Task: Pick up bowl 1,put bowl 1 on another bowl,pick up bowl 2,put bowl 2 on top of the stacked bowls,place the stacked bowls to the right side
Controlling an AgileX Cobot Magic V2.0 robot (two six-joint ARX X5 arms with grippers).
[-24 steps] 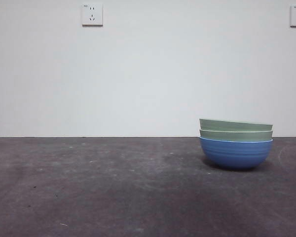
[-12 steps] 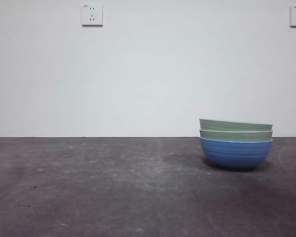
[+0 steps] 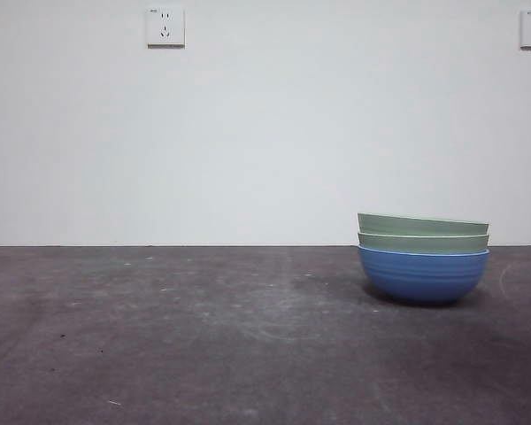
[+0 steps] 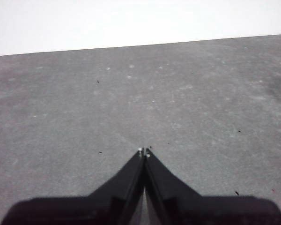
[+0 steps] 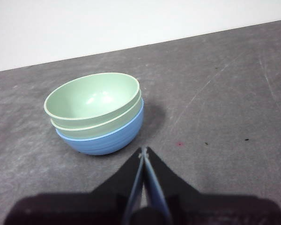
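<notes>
Even, soft light; sharp frames; faint shadow beside stacked bowls (image 3: pixel 423 258).

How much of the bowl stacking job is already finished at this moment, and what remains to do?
It looks finished. Done: both green bowls sit nested in the blue bowl, and the stack stands on the table at the right side of the front view. In hand: nothing; the right end effector is shut and apart from the stack, the left end effector is shut over bare table. Left: nothing visible.
</notes>
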